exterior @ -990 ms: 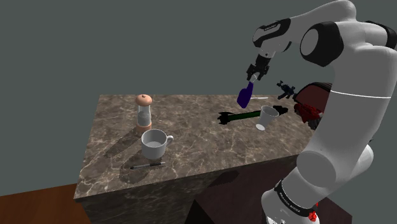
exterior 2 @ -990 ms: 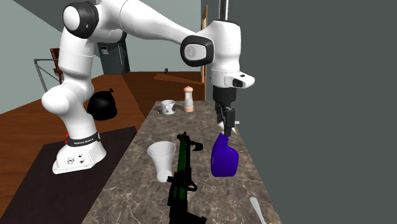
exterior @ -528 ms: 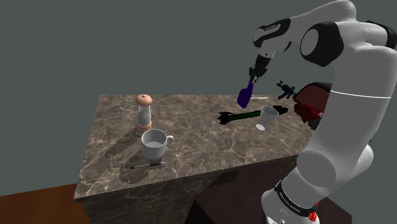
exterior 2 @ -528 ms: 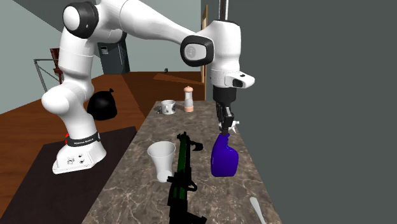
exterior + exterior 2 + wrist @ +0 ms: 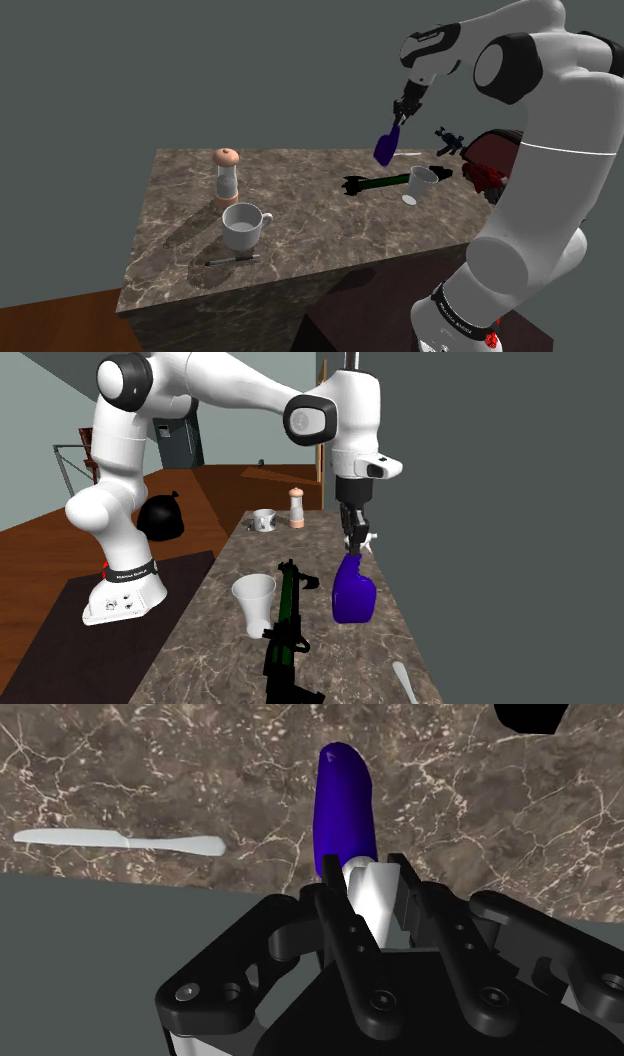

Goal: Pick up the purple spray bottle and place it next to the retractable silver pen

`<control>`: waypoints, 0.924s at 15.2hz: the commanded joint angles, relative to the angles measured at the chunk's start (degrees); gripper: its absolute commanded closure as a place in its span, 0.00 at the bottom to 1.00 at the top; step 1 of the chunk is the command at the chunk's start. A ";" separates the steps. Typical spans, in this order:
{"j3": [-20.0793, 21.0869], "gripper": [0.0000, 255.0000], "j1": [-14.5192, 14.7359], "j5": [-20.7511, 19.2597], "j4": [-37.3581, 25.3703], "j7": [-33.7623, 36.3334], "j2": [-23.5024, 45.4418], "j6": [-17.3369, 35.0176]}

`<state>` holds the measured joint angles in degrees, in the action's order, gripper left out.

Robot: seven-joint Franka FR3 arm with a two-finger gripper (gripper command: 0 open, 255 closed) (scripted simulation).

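Two fingers (image 5: 338, 922) clasp the purple spray bottle (image 5: 386, 148) by its top. It hangs long axis down over the bench (image 5: 300, 240), with the silver pen (image 5: 232, 260) well apart toward the shoulder view's lower left.

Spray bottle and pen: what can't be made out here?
- spray bottle: its white head is mostly hidden between the tool's fingers, wrist view.
- pen: too small in the shoulder view to read its finish or mechanism.
- red object: partly behind the arm, shoulder view.
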<state>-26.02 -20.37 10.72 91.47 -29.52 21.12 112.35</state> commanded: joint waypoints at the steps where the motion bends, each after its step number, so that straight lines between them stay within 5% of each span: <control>1: -0.13 1.00 -0.01 -0.26 -0.90 0.11 -0.48 -1.34; 11: -0.47 1.00 -0.34 -0.85 -7.04 0.69 -1.25 -8.14; 14: -0.31 1.00 3.14 -3.74 -0.90 4.15 -7.48 -7.52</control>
<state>-26.34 -18.13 7.85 88.97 -26.33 15.52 104.88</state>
